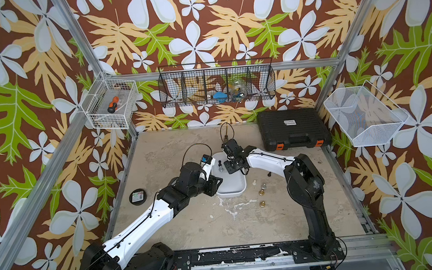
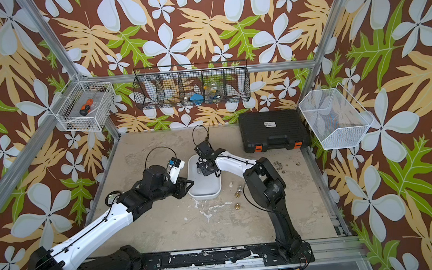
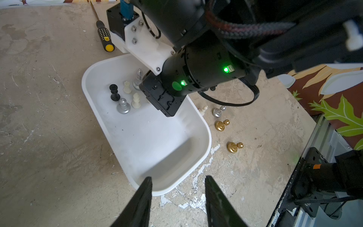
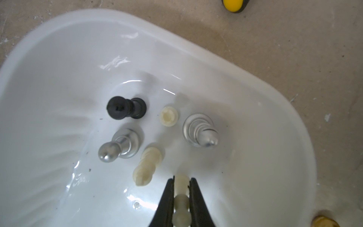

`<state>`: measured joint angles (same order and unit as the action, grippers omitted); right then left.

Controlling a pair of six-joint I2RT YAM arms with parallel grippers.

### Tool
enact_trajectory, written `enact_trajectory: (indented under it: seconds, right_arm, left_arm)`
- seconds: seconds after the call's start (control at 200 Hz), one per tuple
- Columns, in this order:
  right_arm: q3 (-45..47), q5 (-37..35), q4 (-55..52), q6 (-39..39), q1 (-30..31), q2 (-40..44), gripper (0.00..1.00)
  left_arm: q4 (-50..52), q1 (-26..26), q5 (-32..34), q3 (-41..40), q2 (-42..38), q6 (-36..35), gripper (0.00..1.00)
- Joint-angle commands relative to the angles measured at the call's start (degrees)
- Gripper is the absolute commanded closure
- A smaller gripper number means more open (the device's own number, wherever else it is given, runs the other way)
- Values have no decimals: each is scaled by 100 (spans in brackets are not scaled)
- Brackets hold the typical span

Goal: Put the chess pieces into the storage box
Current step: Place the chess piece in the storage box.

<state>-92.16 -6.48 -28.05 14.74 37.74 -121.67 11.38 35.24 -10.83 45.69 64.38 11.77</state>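
Observation:
The white storage box point(image 1: 230, 191) lies mid-table, between both arms. Several chess pieces stand in its far end: a black one point(image 3: 114, 92), a silver pawn point(image 3: 123, 106), a silver bishop point(image 3: 138, 79) and two cream ones point(image 3: 136, 100). My right gripper point(image 4: 181, 179) hangs over that end, shut on a cream-white piece point(image 4: 181, 200) held just above the box floor. On the table right of the box stand a cream piece point(image 3: 203, 110), a silver one point(image 3: 218, 112) and two gold ones point(image 3: 221, 125). My left gripper point(image 3: 178, 177) is open and holds nothing, above the box's near left corner.
A yellow-tipped black screwdriver point(image 3: 105, 37) lies just beyond the box's far end. A black ribbed case point(image 1: 293, 129) sits at the back right. A round black tin point(image 1: 137, 196) lies at the left edge. Wire baskets point(image 1: 112, 103) hang on the walls.

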Motion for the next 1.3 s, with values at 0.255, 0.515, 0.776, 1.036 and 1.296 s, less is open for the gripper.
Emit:
enact_trajectory:
  seconds: [0.255, 0.515, 0.776, 1.036, 1.296]
  right_arm:
    - [-65, -155, 62, 11, 5, -111, 91]
    - [5, -191, 89, 20, 3, -144, 90]
    - [4, -213, 125, 26, 1, -173, 87]
    - [-54, -264, 182, 7, -1, -199, 87]
    - [-39, -301, 223, 31, 6, -179, 87]
  left_arm:
    - [-4, -9, -45, -12, -12, -18, 53]
    - [-2, -9, -46, -8, -22, -32, 53]
    - [5, -9, -44, -10, -18, -30, 53]
    - [5, -9, -53, -16, -31, -34, 53]
    - [-4, -9, -60, -16, -35, -31, 53]
